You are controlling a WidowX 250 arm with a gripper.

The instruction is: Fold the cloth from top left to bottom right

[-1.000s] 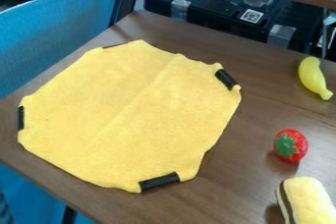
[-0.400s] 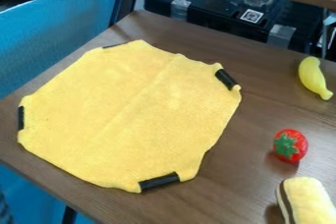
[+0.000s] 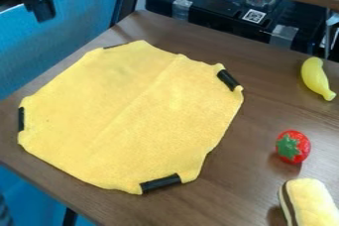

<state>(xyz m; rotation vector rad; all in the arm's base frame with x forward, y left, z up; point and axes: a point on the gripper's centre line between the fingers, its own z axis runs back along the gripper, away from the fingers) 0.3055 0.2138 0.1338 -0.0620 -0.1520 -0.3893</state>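
Lying nearest the camera, a dark strip (image 3: pixel 160 183) marks the lower edge of the yellow cloth (image 3: pixel 132 116), which is spread flat and unfolded across the left and middle of the brown table (image 3: pixel 265 116). A soft crease runs through the cloth from lower left to upper right, square across the line the fold should follow. The cloth is nearly as broad as it is long, so that crease is a better guide than any long axis. The strawberry (image 3: pixel 293 147) stands apart on the right, probably outside the fold's path. Farther off, the cloth's upper-left edge slants up to a thin strip (image 3: pixel 115 46) at its top.

Beyond that edge, in the upper left of the view, the black gripper (image 3: pixel 43 16) hangs in front of the blue panel (image 3: pixel 73 27), apart from the cloth. How far open it is cannot be told; it has no hold on the cloth. From it, the whole cloth lies down and to the right, its upper-left edge foremost. The next move probably needs a descent rightward to pinch that edge, then a carry over the crease.
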